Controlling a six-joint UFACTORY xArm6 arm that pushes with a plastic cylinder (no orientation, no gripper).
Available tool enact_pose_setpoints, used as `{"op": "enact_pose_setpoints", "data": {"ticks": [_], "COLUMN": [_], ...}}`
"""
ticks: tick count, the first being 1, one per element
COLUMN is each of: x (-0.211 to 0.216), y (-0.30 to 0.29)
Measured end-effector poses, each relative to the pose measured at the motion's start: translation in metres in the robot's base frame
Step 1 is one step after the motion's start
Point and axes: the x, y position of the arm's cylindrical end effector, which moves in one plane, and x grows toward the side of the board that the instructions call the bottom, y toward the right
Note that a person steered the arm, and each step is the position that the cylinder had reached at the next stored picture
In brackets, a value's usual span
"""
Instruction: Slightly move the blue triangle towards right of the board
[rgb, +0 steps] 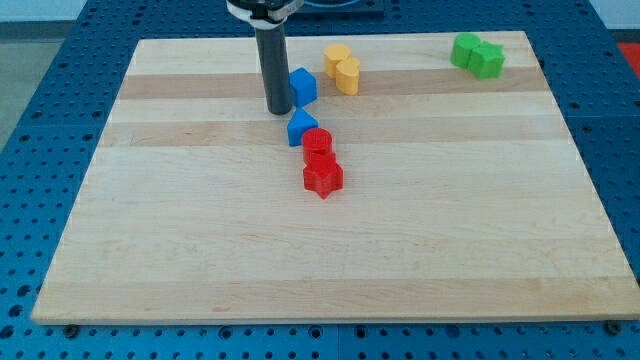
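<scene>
My tip (279, 110) rests on the board (200, 250); it is a bare rod with no pincer to open or close. The blue triangle (301, 128) sits just beside it at 4 o'clock. A blue cube (303, 86) lies at its 2 o'clock. The red cylinder (317, 143) touches the triangle, with the red star (323, 177) at 6 o'clock below it. Two yellow blocks (342, 68) and two green blocks (477, 55) sit near the view's top. No containers show.
</scene>
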Motion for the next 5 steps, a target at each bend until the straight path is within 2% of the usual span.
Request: {"op": "enact_pose_setpoints", "data": {"ticks": [2,5], "x": [0.051,0.046], "y": [-0.008,0.009]}}
